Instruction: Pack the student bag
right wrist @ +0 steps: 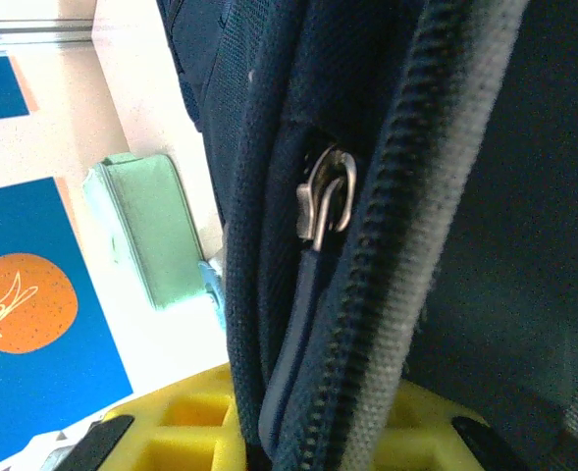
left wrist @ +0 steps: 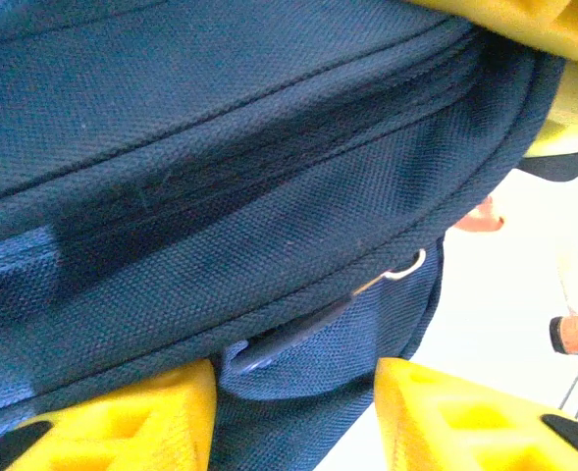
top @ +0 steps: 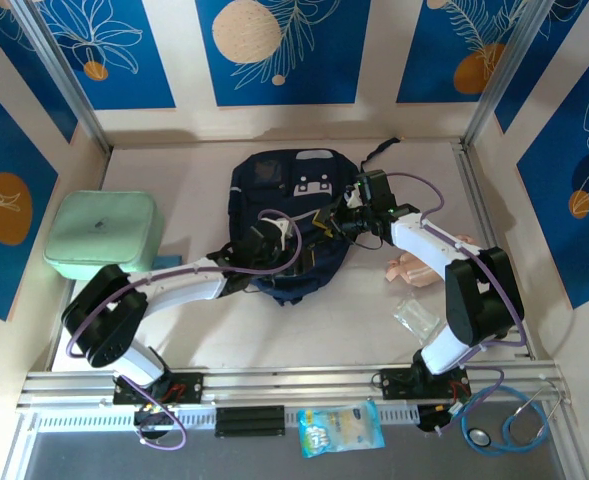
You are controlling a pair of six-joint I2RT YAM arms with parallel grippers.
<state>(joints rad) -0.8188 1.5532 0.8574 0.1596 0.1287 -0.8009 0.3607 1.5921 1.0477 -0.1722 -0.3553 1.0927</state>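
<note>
The student bag (right wrist: pixel 524 196) seam sits pinched in the near-closed right gripper (right wrist: pixel 298 442). Left gripper (left wrist: pixel 296 417) stands half-spread with fabric between; hold unclear.

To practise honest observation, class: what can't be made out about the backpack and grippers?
Top view: backpack's lower half, covered by both arms.
Left wrist view: whether left gripper pinches fabric; folds hide contact.
Right wrist view: whether right gripper holds zipper pull; folds hide its end.
</note>
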